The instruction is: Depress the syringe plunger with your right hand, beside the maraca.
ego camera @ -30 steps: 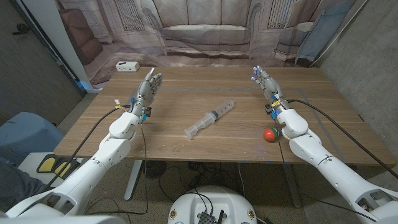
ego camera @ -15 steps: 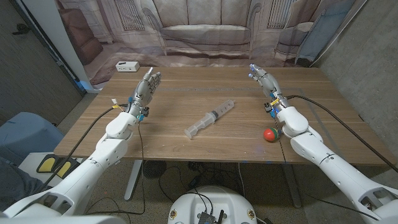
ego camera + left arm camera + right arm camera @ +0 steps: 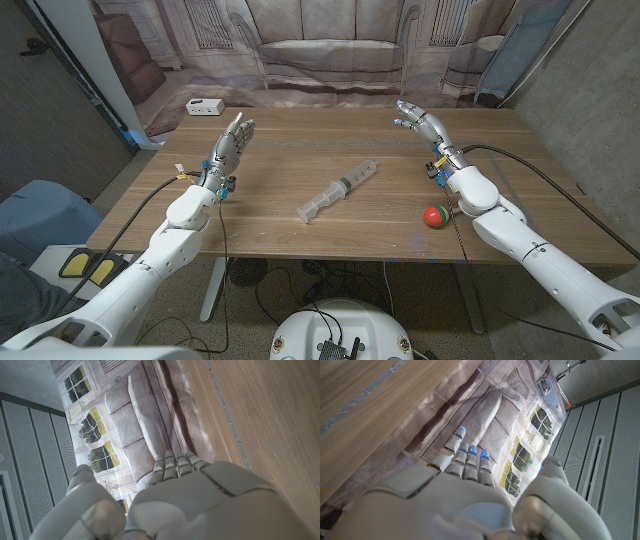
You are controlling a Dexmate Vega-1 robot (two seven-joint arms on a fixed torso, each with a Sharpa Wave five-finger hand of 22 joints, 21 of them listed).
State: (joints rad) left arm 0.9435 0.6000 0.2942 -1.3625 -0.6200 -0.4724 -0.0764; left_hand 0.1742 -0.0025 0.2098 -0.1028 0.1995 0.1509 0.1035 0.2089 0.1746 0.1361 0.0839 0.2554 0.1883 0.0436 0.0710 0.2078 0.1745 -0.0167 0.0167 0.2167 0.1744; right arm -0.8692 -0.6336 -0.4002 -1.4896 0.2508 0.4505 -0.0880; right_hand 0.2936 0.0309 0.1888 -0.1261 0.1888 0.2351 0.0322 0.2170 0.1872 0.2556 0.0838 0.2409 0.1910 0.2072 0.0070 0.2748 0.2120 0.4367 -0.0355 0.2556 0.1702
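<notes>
I am seeing the syringe lying on its side near the middle of the wooden bench, set on a diagonal, with one end toward the far right and the other toward the near left. Nothing is touching it. The maraca, a small ball coloured red and green, is sitting on the bench to the right of the syringe, well apart from it and just beside my right forearm.

My right hand is hovering over the far right part of the bench, beyond the maraca and clear of the syringe. Its fingers are reaching out straight and slightly apart, holding nothing; in the right wrist view I am seeing blue marks on the fingertips and the thumb standing off to one side.

My left hand is standing raised over the far left part of the bench, well apart from the syringe. Its fingers are extending side by side with the thumb set apart, and they are holding nothing.

A white box is sitting at the far left corner of the bench. A backdrop printed with a sofa is hanging behind the bench.
</notes>
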